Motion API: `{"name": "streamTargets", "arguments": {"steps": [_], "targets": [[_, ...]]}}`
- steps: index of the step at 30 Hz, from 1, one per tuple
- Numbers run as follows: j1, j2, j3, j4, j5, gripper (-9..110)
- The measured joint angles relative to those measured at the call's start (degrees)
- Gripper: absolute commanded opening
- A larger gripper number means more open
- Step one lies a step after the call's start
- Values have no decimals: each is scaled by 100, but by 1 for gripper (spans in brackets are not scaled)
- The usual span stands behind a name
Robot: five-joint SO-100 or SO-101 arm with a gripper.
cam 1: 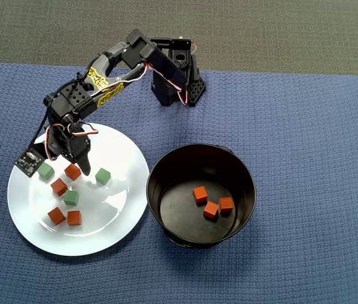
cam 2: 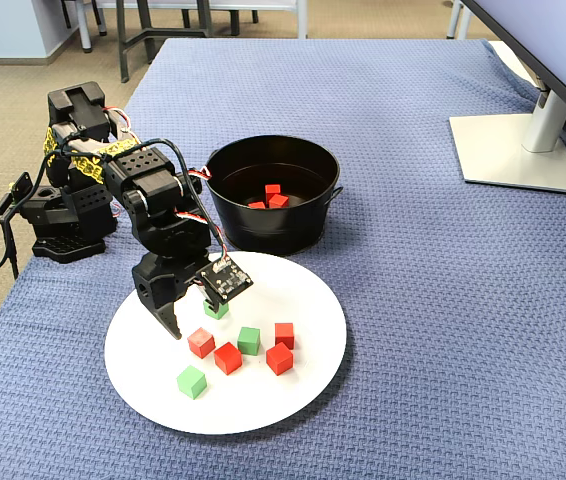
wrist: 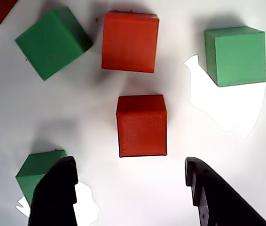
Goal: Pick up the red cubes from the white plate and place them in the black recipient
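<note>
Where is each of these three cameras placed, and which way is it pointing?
Overhead view: fixed above, looking straight down on the white plate, black bowl and the whole arm.
Wrist view: rides on the arm just above the plate, looking down past its two open fingers at a red cube.
Fixed view: stands off the table, looking across at the arm's side, plate and bowl.
Shared: overhead and fixed views both show three red cubes in the bowl.

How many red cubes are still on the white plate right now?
4 red cubes on the white plate: one under the gripper at, one at, and two near the front rim at and. None seems hidden.
</note>
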State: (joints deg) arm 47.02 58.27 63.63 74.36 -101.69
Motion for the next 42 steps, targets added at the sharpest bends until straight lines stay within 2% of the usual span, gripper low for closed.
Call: {"name": "streamTargets", "arguments": {"steps": [14,22,32,35,42], "targets": [[0,-659,-606,-141,0,15],[70,-703,-624,-141,0,0],[149,-747,-624,-176,53,0],[114,-668,-571,-176,352,0],[-545,325,-650,-79,1828,0]]}}
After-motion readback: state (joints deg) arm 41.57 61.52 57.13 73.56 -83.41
